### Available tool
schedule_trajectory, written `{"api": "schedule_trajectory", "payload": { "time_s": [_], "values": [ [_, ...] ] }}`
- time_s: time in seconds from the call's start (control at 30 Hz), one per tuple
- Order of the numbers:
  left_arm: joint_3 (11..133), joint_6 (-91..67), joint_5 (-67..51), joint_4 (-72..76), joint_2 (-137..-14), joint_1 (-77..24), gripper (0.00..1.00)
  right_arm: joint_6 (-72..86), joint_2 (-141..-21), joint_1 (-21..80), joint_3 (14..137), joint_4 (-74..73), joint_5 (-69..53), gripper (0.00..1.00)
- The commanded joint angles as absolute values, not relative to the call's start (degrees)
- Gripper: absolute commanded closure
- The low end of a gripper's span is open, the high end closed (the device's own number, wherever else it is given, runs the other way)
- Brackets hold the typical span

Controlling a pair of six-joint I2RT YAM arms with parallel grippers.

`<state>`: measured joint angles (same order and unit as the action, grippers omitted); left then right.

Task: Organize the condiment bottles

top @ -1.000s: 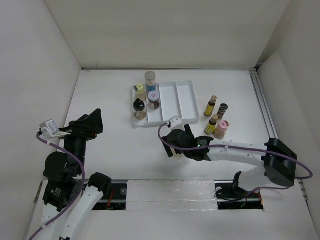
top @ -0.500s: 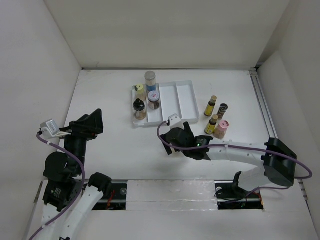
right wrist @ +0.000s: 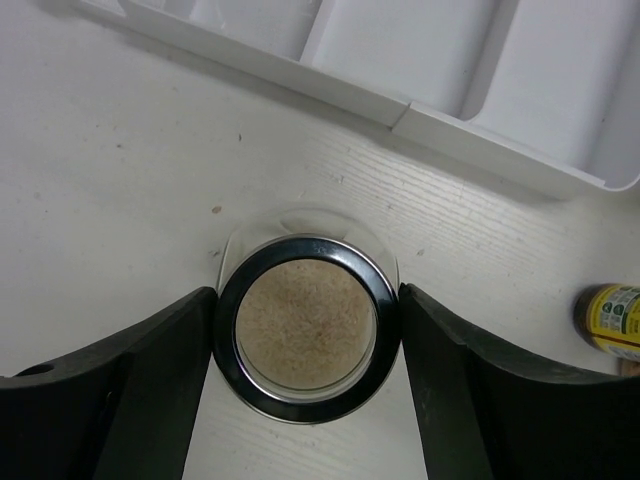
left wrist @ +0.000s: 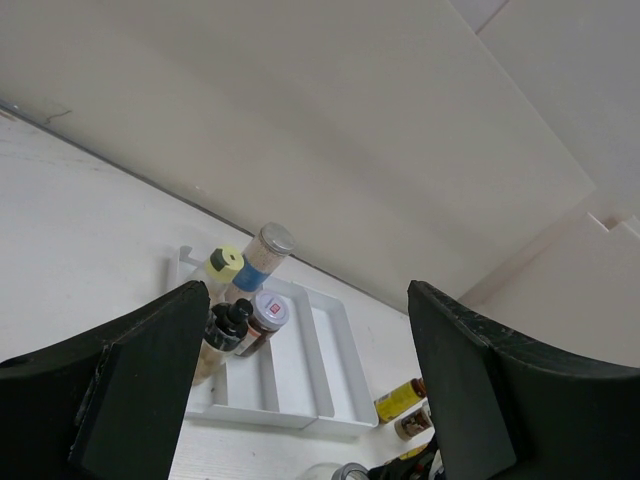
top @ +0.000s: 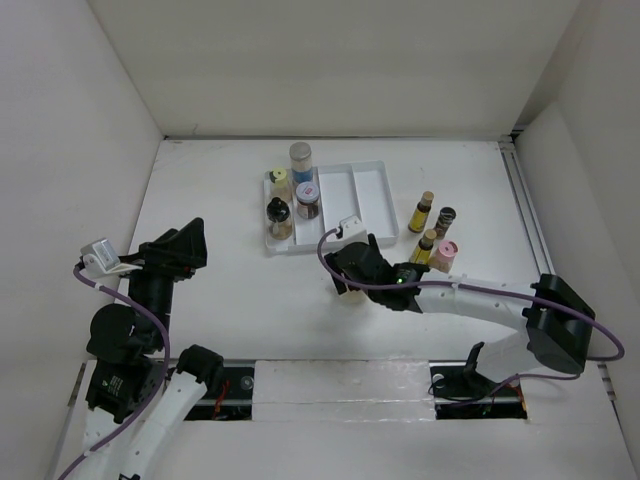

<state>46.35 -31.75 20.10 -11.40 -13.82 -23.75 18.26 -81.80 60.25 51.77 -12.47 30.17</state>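
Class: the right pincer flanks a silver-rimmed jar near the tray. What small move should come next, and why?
Probably lift the jar slightly and carry it forward over the near wall of the white tray. The right pincer grips both sides of the jar's rim, and the compartments just ahead are bare.

The jar [right wrist: 306, 335] is clear, smooth glass with a glossy dark metallic rim and holds tan, grainy powder. The tray [right wrist: 400, 40] is white plastic with a soft sheen. The surface [right wrist: 120, 150] is matt white, finely grained like painted wood and lightly specked. The right gripper [right wrist: 306, 310] has matt black fingers [right wrist: 120, 400].
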Motion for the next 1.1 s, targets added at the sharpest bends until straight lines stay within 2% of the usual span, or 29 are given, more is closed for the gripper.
{"api": "schedule_trajectory", "payload": {
  "time_s": [0.0,0.1,0.17,0.23,0.27,0.37,0.43,0.73,0.83,0.87,0.9,1.0,1.07],
  "values": [
    [46.1,-30.8,19.6,-8.5,-14.2,-23.6,0.23,17.8,-82.1,59.9,53.7,-9.2,30.1,0.26],
    [46.1,-30.8,19.6,-8.5,-14.2,-23.6,0.23,17.2,-82.1,59.9,54.2,-8.6,29.5,0.26],
    [46.1,-30.8,19.6,-8.5,-14.2,-23.6,0.23,17.2,-82.1,59.2,54.8,-8.6,28.2,0.16],
    [46.1,-30.8,19.6,-8.5,-13.6,-23.6,0.23,17.2,-82.1,59.2,55.4,-9.4,27.0,0.16],
    [46.1,-30.8,19.6,-8.5,-13.6,-23.6,0.23,17.2,-82.1,59.2,55.4,-9.4,27.0,0.17],
    [46.1,-30.8,19.6,-8.5,-13.6,-23.6,0.23,17.2,-82.1,59.2,54.8,-9.4,27.0,0.33],
    [46.1,-30.8,19.6,-8.5,-13.6,-23.6,0.23,17.8,-80.6,59.2,54.2,-9.4,27.0,0.37],
    [46.1,-30.8,19.6,-8.5,-13.6,-23.6,0.23,14.2,-73.8,59.2,57.1,-10.3,28.2,0.45],
    [46.1,-30.8,19.6,-8.5,-13.6,-23.6,0.23,13.4,-75.1,59.2,59.1,-11.6,28.2,0.4],
    [46.1,-30.8,19.6,-8.5,-13.6,-23.6,0.23,13.4,-75.6,59.2,59.1,-12.6,28.2,0.34],
    [46.1,-30.8,19.6,-8.5,-13.6,-23.6,0.23,13.4,-76.9,59.2,59.8,-13.3,28.2,0.19],
    [46.1,-30.8,19.6,-8.5,-13.6,-23.6,0.23,15.0,-78.1,59.2,59.2,-14.6,26.9,0.0],
    [46.1,-30.8,19.6,-8.5,-13.6,-23.6,0.23,15.9,-78.1,59.2,57.7,-13.8,25.0,0.0]
  ]
}}
